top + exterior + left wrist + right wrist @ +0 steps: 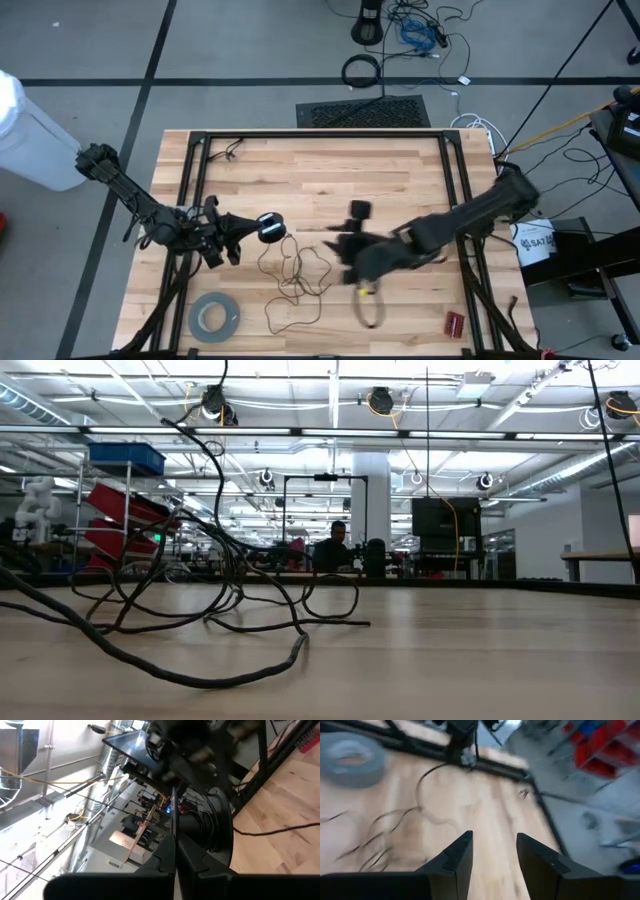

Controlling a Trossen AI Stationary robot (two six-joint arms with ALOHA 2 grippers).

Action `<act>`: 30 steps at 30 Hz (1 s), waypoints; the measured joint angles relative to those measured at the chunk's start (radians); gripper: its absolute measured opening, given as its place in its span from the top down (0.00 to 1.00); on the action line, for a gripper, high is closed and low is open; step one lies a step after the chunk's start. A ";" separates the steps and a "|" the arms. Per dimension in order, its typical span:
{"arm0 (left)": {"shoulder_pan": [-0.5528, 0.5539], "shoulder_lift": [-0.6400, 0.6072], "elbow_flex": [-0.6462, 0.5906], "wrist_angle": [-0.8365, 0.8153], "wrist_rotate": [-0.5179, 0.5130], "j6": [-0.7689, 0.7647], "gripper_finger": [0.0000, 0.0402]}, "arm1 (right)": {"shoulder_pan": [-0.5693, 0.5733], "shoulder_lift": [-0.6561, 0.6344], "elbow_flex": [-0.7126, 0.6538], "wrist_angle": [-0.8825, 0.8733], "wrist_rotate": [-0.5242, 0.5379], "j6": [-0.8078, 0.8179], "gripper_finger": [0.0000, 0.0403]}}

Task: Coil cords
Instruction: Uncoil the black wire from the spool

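Observation:
The cord is a thin dark wire [295, 272] joined to a small round black disc [270, 228]. Its slack loops lie on the wooden table [400, 170] at the middle. In the low view the wire [230, 590] rises from those loops and leaves the picture at the top. My left gripper [245, 230], left of centre, is shut on the rim of the disc. My right gripper [350, 250] hovers open just right of the loops; the right wrist view shows nothing between its fingers [465, 855], with the wire [395, 820] beyond them. My left gripper pinches the thin rim of the disc between its two shut fingertips [165, 852]. The fingers lie about level and point toward the table's right. The disc end is lifted clear, and the wire hangs slack down to its loops on the table.
A wide grey tape roll [214, 315] lies near the front left. A small red object [455, 323] lies near the front right. Black frame rails [195, 200] run along the table's left and right sides. Other cables lie on the floor beyond the far edge.

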State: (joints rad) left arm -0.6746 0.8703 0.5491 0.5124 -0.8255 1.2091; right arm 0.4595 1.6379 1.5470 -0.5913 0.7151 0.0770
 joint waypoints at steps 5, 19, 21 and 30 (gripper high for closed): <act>0.000 0.000 0.000 -0.001 -0.002 -0.035 1.00 | 0.083 -0.170 0.000 -0.243 -0.179 0.212 0.65; 0.000 0.010 0.000 0.016 0.150 -0.003 1.00 | 0.203 -0.047 -0.530 0.923 0.207 0.036 0.65; 0.000 0.010 0.000 0.029 0.152 0.002 1.00 | 0.150 -0.013 -0.583 1.154 0.139 -0.042 0.65; 0.000 0.022 0.000 0.028 0.160 -0.019 1.00 | -0.076 0.016 -0.551 1.322 -0.270 -0.174 0.65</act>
State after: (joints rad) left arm -0.6746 0.8928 0.5491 0.5400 -0.6655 1.1904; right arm 0.3839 1.6537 0.9962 0.7310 0.4452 -0.0973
